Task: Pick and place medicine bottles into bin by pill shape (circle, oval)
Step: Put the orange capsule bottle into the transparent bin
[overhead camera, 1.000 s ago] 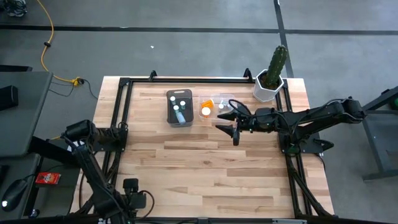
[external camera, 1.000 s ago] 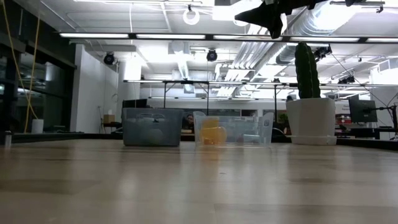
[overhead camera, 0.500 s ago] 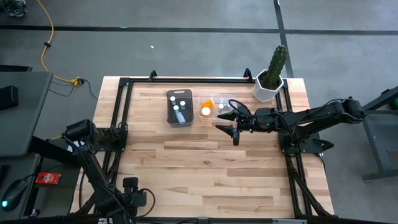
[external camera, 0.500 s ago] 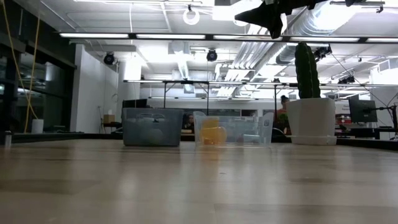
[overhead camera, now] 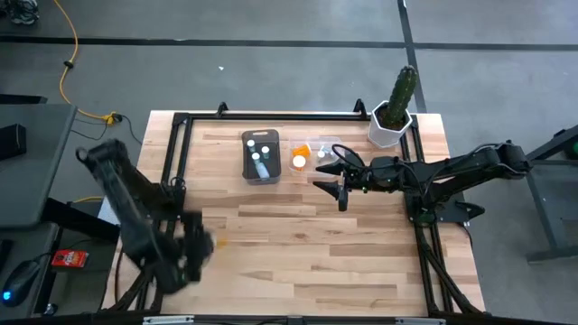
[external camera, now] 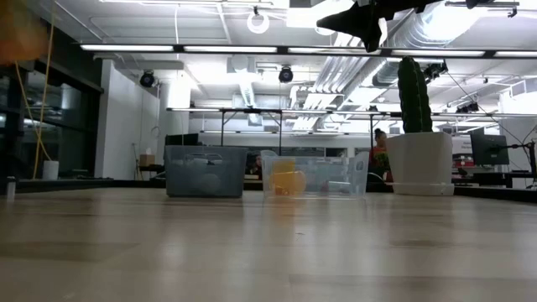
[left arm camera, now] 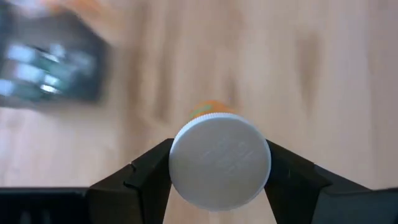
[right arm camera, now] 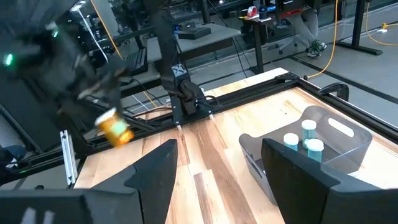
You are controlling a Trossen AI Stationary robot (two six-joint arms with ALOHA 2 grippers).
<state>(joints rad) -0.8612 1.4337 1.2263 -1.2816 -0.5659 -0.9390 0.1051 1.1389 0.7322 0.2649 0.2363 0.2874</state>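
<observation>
My left gripper (overhead camera: 197, 246) is blurred over the table's near left part. It is shut on an orange medicine bottle (left arm camera: 219, 163) with a white cap. The bottle also shows in the right wrist view (right arm camera: 115, 130), up in the air. My right gripper (overhead camera: 330, 190) is open and empty. It hangs high beside the clear bin (overhead camera: 327, 143), which holds orange bottles (overhead camera: 300, 161). The grey bin (overhead camera: 246, 171) holds clear-bluish bottles (overhead camera: 260, 157), which also show in the right wrist view (right arm camera: 308, 140). My left gripper pinches the bottle's round white cap (left arm camera: 186, 180) between its two fingers (left arm camera: 146, 177), one on each side of the cap's rim. The cap faces back toward the wrist and the orange body (left arm camera: 208, 109) points away beyond it. The bottle is lifted clear of the table.
A cactus in a white pot (overhead camera: 390, 126) stands at the far right corner, beside the clear bin. A black frame (overhead camera: 271, 116) runs along the table's edges. Bare wood (overhead camera: 298, 244) lies between the bins and the near edge.
My left arm has swung up fast from the table's near left corner. Its gripper has gone toward the far edge and now shows blurred over the wood. My right arm has kept still.
</observation>
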